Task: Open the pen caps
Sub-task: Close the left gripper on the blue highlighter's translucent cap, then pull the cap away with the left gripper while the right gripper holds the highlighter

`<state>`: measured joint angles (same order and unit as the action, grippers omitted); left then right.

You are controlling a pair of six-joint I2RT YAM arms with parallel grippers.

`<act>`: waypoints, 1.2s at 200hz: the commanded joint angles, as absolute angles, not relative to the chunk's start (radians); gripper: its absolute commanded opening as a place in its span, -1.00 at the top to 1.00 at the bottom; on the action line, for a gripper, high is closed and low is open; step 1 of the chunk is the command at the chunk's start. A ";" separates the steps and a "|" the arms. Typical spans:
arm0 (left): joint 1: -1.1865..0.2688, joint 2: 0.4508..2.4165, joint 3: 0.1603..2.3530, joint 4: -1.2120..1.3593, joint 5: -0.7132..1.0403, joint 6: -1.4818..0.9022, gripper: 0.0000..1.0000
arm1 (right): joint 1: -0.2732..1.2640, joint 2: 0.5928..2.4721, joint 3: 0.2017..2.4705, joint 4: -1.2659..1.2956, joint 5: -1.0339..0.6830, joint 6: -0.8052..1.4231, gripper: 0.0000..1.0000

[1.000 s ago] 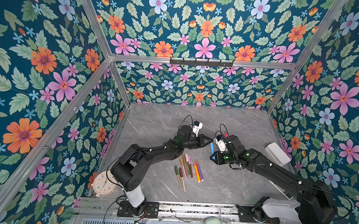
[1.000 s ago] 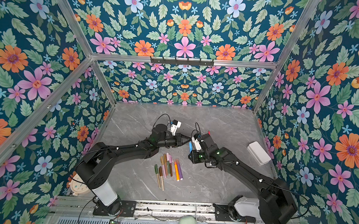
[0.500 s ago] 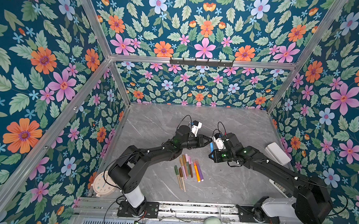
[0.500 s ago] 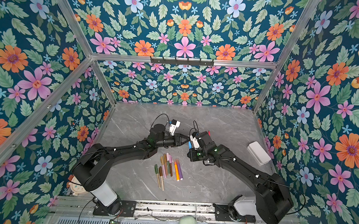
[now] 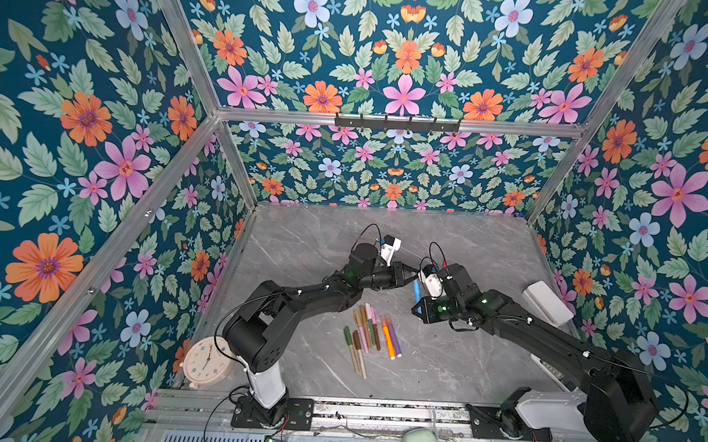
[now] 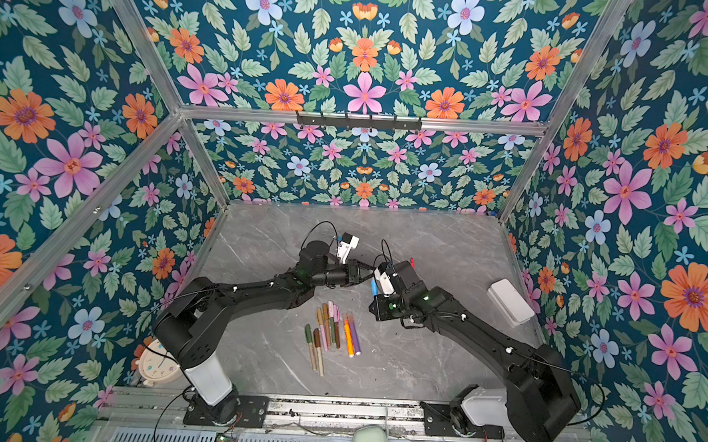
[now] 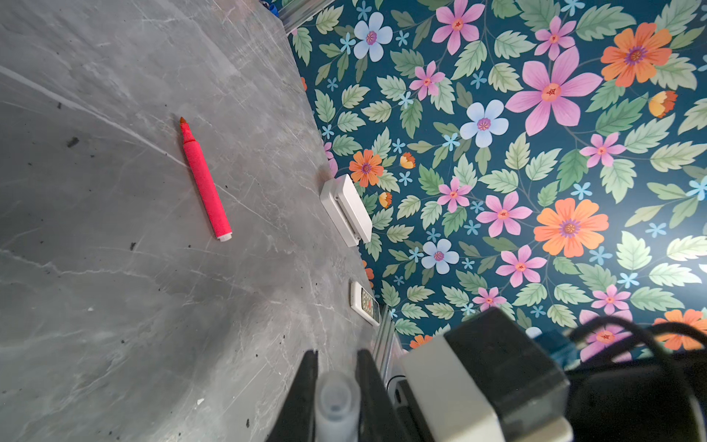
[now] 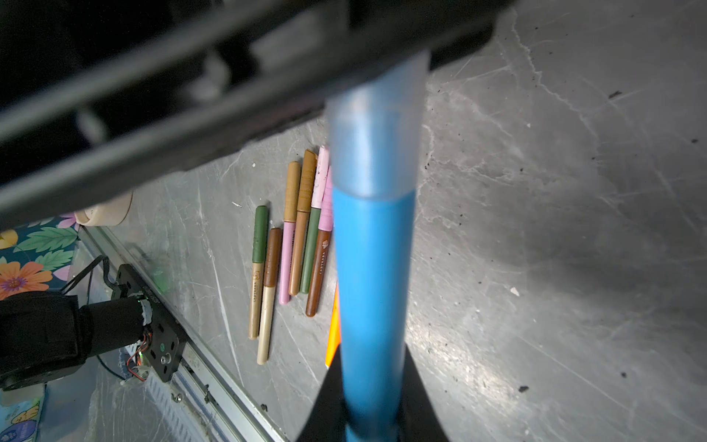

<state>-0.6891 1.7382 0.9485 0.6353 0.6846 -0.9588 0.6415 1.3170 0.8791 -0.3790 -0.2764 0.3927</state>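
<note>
I see left tool (image 7: 336, 358) clenched on clear cap (image 7: 336, 398), right tool (image 8: 371, 371) clamping blue pen (image 8: 373, 268) barrel, raised just behind pen row (image 5: 373, 335). Likely light, stiff, slick; hold cap and barrel, pull straight.

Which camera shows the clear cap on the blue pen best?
The right wrist view: the clear cap fills the centre, seated on the blue pen. The left wrist view shows only the cap's end, pinched in the left gripper. In both top views the pen is a sliver and the cap too small to make out.
</note>
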 commanded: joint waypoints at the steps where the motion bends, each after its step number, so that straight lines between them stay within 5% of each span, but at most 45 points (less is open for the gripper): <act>1: -0.689 1.737 0.945 0.679 0.703 -0.957 0.76 | 0.642 1.309 0.881 -0.388 -0.238 0.393 1.00; 35: -0.690 1.727 0.930 0.704 0.719 -0.969 0.69 | 0.641 1.307 0.887 -0.391 -0.226 0.393 1.00; 69: -0.693 1.717 0.922 0.705 0.721 -0.968 0.39 | 0.641 1.310 0.893 -0.394 -0.227 0.390 1.00; 123: -0.698 1.724 0.920 0.712 0.726 -0.971 0.34 | 0.641 1.310 0.890 -0.392 -0.235 0.390 1.00; 157: -0.699 1.731 0.919 0.713 0.723 -0.973 0.71 | 0.641 1.312 0.887 -0.391 -0.239 0.393 1.00; 240: -0.688 1.730 0.936 0.677 0.708 -0.947 1.00 | 0.643 1.313 0.877 -0.384 -0.258 0.393 1.00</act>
